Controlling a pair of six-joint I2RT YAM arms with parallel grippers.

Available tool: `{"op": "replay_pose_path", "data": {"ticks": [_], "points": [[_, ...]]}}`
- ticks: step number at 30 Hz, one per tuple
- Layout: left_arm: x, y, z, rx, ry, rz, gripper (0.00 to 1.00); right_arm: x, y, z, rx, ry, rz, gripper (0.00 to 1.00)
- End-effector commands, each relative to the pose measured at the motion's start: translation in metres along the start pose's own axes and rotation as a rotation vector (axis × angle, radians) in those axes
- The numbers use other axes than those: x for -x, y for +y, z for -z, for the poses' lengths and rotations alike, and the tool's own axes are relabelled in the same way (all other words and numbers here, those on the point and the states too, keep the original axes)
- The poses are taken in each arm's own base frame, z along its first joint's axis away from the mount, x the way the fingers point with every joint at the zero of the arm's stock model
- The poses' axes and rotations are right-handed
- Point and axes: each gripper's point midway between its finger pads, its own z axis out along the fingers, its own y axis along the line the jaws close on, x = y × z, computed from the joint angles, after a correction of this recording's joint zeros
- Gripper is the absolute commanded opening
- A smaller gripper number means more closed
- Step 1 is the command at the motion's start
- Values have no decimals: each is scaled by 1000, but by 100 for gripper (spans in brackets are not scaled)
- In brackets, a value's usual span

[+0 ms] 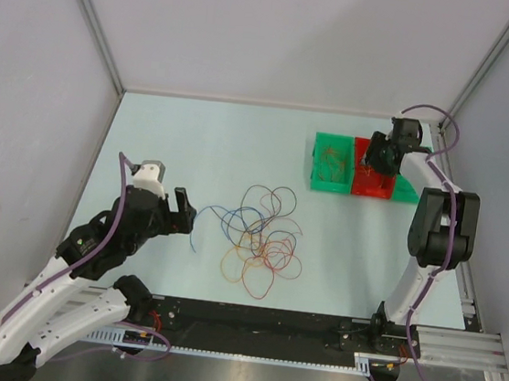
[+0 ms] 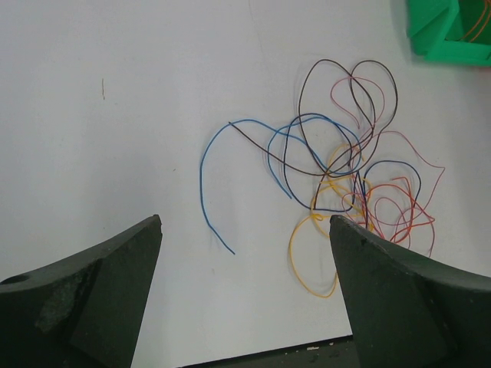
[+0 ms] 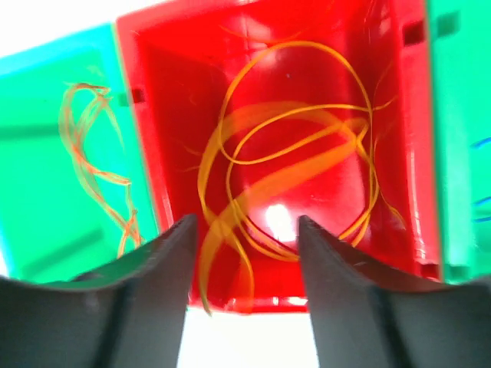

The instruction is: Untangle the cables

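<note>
Cables [image 1: 258, 237] (thin wires: orange, red, blue, dark brown) lie as one loose tangle of loops on the pale matte tabletop [image 1: 196, 138], mid-width, toward the near edge. A blue tail [image 2: 202, 184] trails off to the left. Left gripper [image 1: 181, 212]: arm folded low, facing the tangle from its left, dark fingers wide apart, nothing between them. Right arm extends to the far right corner. Right gripper [image 1: 379, 159] points down over the glossy red bin [image 1: 369, 191], fingers parted above blurred yellow-orange wire loops [image 3: 291, 138] inside. A green bin [image 1: 329, 182] adjoins its left side.
</note>
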Motion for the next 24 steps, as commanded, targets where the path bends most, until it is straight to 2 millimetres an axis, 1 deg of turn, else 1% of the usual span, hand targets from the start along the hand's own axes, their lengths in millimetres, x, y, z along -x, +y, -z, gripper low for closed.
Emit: {"op": "replay_pose_path", "data": {"ticks": [1, 3, 4, 7, 8, 10, 12, 13, 14, 16, 17, 18, 19, 20, 22, 23, 24], "points": [[11, -2, 3, -21, -49, 2, 95, 55, 39, 60, 38, -129, 68, 64], [12, -2, 4, -25, -52, 5, 95, 68, 45, 74, 23, -158, 87, 67], [12, -2, 4, -26, -55, 6, 95, 78, 50, 86, 27, -178, 91, 68], [12, -3, 5, -29, -55, 5, 95, 94, 64, 114, 45, -228, 103, 72], [12, -3, 5, -29, -54, 6, 95, 98, 70, 127, 55, -250, 107, 72], [12, -3, 5, -29, -55, 5, 95, 99, 73, 138, 57, -264, 107, 73], [12, -2, 5, -29, -56, 7, 95, 101, 74, 151, 49, -292, 109, 76], [12, -3, 5, -31, -57, 7, 95, 102, 74, 153, 51, -302, 108, 77], [13, -2, 6, -32, -59, 9, 95, 100, 66, 149, 16, -302, 102, 81], [13, -3, 6, -34, -60, 10, 95, 98, 58, 135, -1, -287, 87, 82], [13, -3, 6, -36, -60, 10, 95, 99, 58, 130, 10, -277, 85, 82], [13, -3, 6, -37, -62, 9, 95, 95, 51, 113, -8, -233, 73, 79], [13, -3, 6, -35, -60, 10, 95, 85, 46, 109, -24, -186, 64, 76], [12, -3, 6, -34, -60, 11, 95, 78, 47, 104, -24, -157, 54, 72], [13, -2, 7, -32, -63, 14, 95, 71, 61, 107, 37, -161, 56, 72], [13, -1, 7, -29, -64, 15, 95, 63, 66, 106, 55, -151, 42, 72], [13, -2, 7, -32, -63, 16, 95, 44, 69, 100, 56, -118, 46, 72]]}}
